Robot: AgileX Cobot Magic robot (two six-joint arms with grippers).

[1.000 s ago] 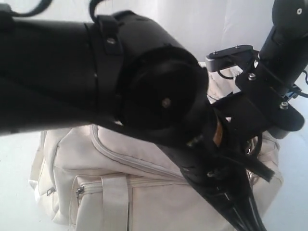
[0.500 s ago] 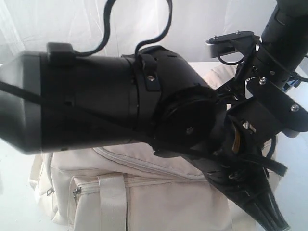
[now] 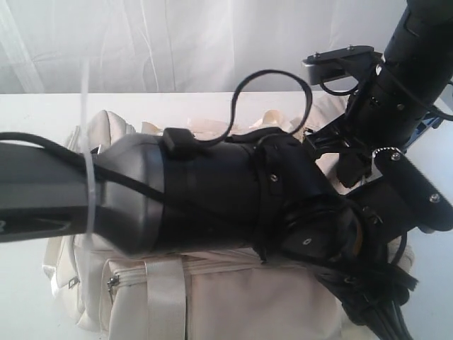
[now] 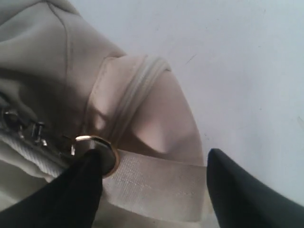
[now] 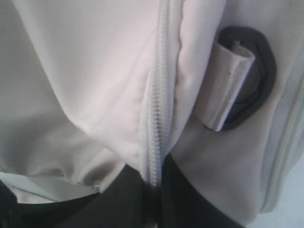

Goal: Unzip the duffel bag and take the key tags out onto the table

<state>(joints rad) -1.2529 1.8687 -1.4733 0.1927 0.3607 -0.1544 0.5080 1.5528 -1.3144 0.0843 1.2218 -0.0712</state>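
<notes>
While the left gripper [image 4: 154, 154] hangs spread wide at the end of the large cream fabric duffel bag [image 3: 233, 297], it grips nothing: a flat off-white webbing strap [image 4: 156, 178] runs across between its fingertips, and a small round metal ring [image 4: 102, 147] sits right against one black tip. Beyond those tips lies the bare plain white table [image 4: 247, 71].

The right gripper [image 5: 153, 183] looks pinched narrow on the cream coil zipper [image 5: 153, 118], which runs straight away from its jaws. An oval black strap ring [image 5: 270, 71] holding a loop of webbing lies just off to one side of it.

From where I stand, the risk is plain. With the left jaws holding nothing, a pull on the zipper could drag or lift the soft bag instead of parting the teeth. I cannot see a slider between the right jaws, so they may only be nipping fabric and could slip off. The arms are also crossed closely over the bag, so they might knock together.

By count I see one bag, one table, two grippers, one metal ring, one black strap ring and one stretch of zipper in the right gripper's hold. No key tags show; presumably they are inside the bag.
</notes>
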